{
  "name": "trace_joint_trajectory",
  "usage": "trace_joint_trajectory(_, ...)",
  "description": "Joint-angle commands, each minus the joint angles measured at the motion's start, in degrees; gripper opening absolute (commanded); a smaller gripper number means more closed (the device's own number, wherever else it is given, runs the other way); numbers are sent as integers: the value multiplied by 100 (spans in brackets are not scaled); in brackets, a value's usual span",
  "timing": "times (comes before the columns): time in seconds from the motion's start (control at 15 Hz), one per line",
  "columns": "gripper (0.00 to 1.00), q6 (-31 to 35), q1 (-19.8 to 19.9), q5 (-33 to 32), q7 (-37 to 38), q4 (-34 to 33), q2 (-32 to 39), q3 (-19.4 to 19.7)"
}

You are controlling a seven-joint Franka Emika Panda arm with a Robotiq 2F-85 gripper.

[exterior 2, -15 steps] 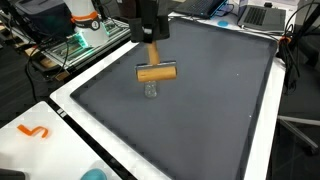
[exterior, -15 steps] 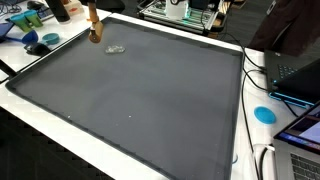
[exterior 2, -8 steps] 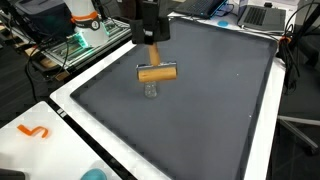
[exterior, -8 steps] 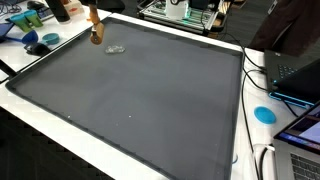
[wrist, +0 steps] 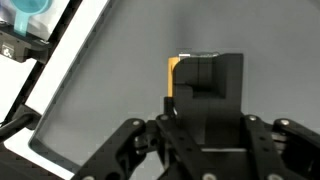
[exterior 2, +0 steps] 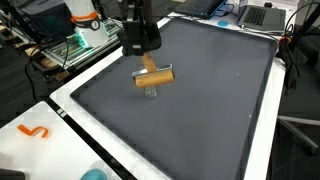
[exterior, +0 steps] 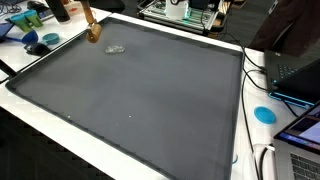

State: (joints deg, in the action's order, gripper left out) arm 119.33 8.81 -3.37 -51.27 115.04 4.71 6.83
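My gripper (exterior 2: 146, 50) is shut on the handle of a wooden T-shaped tool (exterior 2: 153, 77) and holds it just above a dark grey mat (exterior 2: 215, 100). The tool's cylindrical head hangs slightly tilted over a small clear object (exterior 2: 151, 92) lying on the mat. In an exterior view the tool (exterior: 91, 27) is at the mat's far left corner, with the clear object (exterior: 116, 49) just to its right. In the wrist view the black fingers (wrist: 207, 75) hide most of the tool; only an orange-brown sliver (wrist: 172, 78) shows.
A white table border (exterior 2: 60, 120) surrounds the mat, with an orange S-shaped piece (exterior 2: 33, 131) on a separate white table next to it. A blue disc (exterior: 264, 114), laptops (exterior: 298, 70) and cables lie beside the mat's right edge. Blue items (exterior: 40, 44) and a blue cup (wrist: 30, 10) sit past the left corner.
The gripper has shifted a little with the tool, towards the mat's corner. The tool's head now sits more tilted. The clear object has not moved.
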Motion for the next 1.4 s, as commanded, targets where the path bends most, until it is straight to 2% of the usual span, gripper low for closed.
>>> trace_joint_trajectory(0.0,24,-181,234,439,-748,-246,137,134)
trace_joint_trajectory(0.53,24,-586,667,1276,-1835,-628,512,307)
trace_joint_trajectory(1.0,24,-952,895,1576,-2282,-891,695,347)
trace_joint_trajectory(1.33,24,-1034,966,1564,-2325,-968,761,369)
